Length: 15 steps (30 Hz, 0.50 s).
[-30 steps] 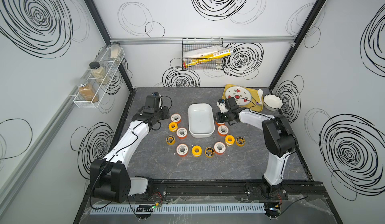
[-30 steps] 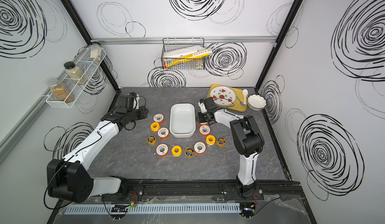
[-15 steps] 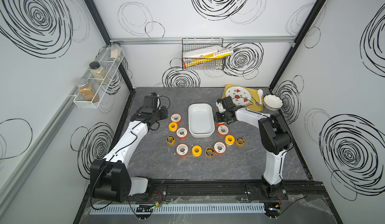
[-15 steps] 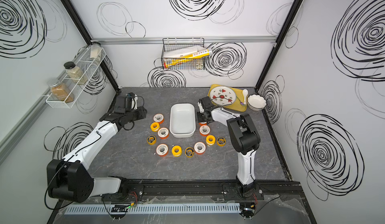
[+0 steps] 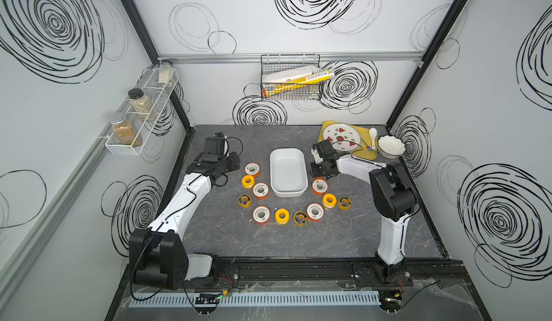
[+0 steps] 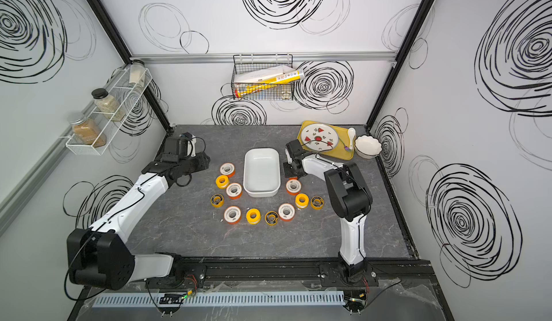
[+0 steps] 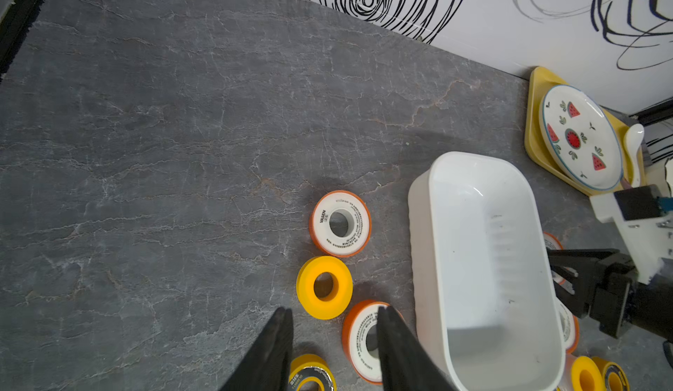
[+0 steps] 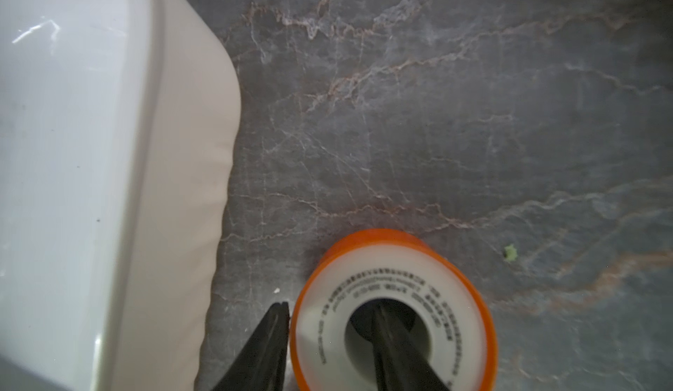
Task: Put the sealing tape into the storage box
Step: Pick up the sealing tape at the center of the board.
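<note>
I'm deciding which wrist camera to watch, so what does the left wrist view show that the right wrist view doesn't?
Left wrist only: the whole storage box, empty, several spools beside it, including a yellow spool, the watermelon plate on the yellow tray, and the left end effector open above the table.

Right wrist only: the right end effector with one finger in the hole of an orange spool and the other outside its rim.

Both: the box's white wall and the grey table.
</note>
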Each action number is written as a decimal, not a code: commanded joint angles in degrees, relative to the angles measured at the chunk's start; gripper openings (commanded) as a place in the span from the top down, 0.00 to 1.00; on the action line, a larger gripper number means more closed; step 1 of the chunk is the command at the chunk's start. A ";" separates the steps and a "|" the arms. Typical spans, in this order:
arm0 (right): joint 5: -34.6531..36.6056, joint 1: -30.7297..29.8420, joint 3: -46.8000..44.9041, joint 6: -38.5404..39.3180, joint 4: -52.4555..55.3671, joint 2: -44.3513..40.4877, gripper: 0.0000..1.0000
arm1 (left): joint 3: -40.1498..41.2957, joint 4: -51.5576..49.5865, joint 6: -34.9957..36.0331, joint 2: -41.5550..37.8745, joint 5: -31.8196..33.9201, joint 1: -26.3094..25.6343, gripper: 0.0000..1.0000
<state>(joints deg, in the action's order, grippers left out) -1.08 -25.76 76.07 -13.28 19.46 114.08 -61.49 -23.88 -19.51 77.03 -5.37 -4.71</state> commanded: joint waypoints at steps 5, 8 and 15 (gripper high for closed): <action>5.18 -0.70 2.41 0.44 4.32 1.76 0.59 | 0.23 1.82 -0.29 -0.21 -0.61 0.62 0.55; 6.27 -0.87 2.98 0.44 4.96 2.67 0.59 | 0.19 1.82 -0.33 -0.14 -0.61 0.67 0.55; 8.00 -1.30 4.73 0.18 6.08 4.88 0.61 | 0.15 1.73 -0.36 -0.13 -0.66 0.88 0.55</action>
<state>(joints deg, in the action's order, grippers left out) 5.21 -26.68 79.64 -13.26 23.03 116.90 -61.49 -23.88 -19.53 77.03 -5.39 -4.69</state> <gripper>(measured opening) 0.388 0.452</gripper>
